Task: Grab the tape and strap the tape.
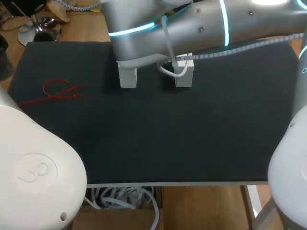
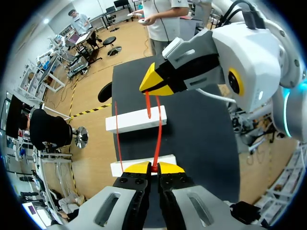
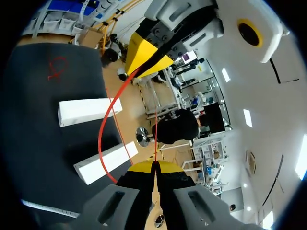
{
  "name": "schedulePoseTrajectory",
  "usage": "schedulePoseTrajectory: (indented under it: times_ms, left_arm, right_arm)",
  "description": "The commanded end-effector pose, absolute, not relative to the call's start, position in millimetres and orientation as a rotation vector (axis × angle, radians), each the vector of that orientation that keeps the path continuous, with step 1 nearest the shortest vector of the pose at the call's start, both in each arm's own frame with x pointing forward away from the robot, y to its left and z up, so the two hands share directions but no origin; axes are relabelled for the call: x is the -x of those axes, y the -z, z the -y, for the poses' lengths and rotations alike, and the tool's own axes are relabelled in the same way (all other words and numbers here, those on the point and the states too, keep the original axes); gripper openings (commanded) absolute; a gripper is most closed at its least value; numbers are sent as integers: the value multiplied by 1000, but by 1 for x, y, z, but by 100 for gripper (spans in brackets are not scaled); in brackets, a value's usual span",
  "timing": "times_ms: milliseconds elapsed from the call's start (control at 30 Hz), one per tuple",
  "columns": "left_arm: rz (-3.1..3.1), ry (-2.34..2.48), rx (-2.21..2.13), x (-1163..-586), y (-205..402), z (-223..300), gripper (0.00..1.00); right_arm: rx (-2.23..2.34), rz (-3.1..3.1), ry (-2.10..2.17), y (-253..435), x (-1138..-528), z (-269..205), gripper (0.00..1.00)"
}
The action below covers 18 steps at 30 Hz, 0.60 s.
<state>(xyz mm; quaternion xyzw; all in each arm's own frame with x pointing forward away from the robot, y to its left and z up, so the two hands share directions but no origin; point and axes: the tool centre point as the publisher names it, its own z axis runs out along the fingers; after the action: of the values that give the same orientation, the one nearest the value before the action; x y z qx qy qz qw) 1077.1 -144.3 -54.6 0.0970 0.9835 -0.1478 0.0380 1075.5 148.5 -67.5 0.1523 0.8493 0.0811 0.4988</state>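
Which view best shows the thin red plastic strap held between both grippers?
Left wrist view: the strap spans plainly from left gripper to right gripper. Right wrist view shows its curve; the head view shows none of it.

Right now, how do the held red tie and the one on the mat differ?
The held red tie is in the air, pinched by left gripper and right gripper; the loose red tie lies untouched on the mat. The held one bows in a long curve; the loose one curls into a small loop. Both are thin and red.
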Motion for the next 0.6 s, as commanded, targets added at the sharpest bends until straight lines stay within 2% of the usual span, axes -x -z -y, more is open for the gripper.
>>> schedulePoseTrajectory:
  times_ms: [33, 600]
  left_arm:
    - [-3021, 446, -296, -1078, 54, 145, 0]
    - [-3021, 446, -296, -1078, 54, 145, 0]
  right_arm:
    - [-516, -2080, 96, 65, -1078, -153, 0]
    - [-265, -2020, 111, 61, -1087, -158, 0]
